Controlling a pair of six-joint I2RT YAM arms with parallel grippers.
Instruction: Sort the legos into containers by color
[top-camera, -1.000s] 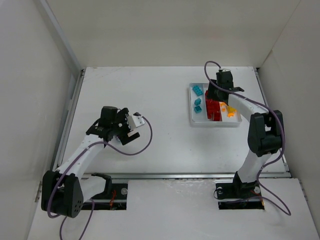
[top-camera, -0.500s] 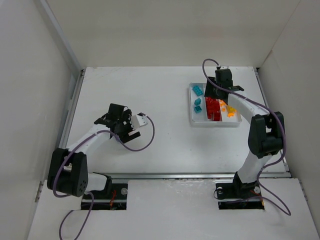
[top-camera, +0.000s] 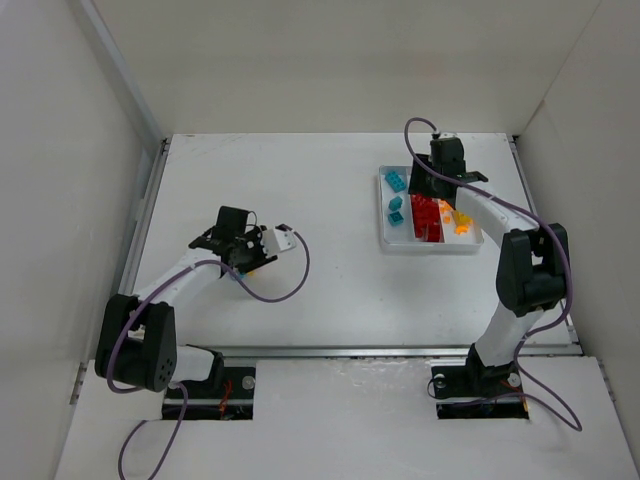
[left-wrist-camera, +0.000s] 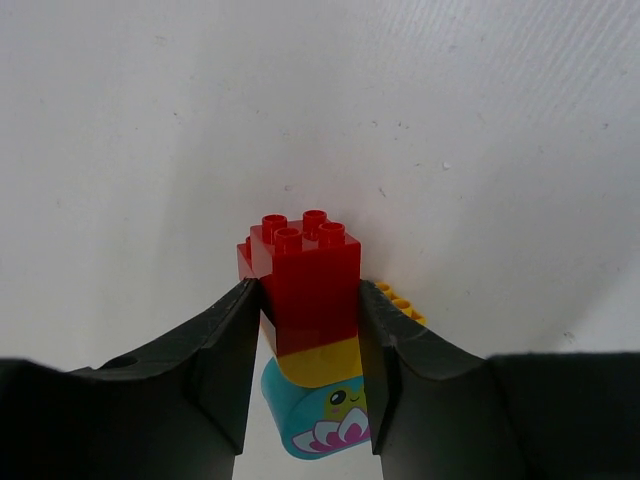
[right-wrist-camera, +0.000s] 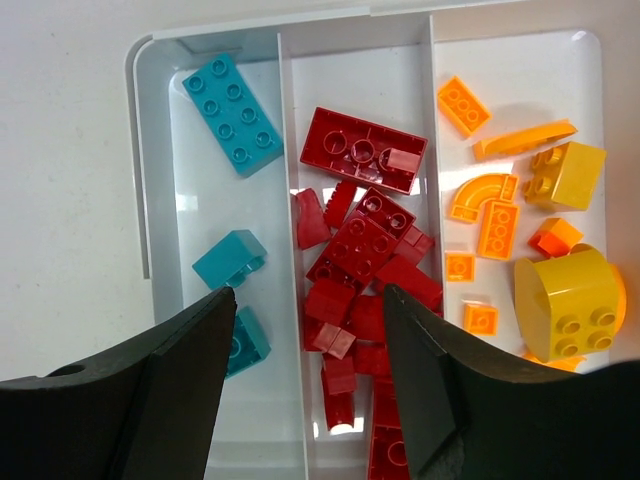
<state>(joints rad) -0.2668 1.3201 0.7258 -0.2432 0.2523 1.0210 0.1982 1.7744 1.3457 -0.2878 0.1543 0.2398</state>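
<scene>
White tabletop (top-camera: 345, 290); red lego (left-wrist-camera: 310, 280), studs outward

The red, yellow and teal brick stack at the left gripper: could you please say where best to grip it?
Pinch the red four-stud plastic brick across its two flat, parallel side walls, coming in as the left gripper does, one finger on each wall. The teal plastic piece past the yellow layer is curved, so probably likelier to slip.
</scene>
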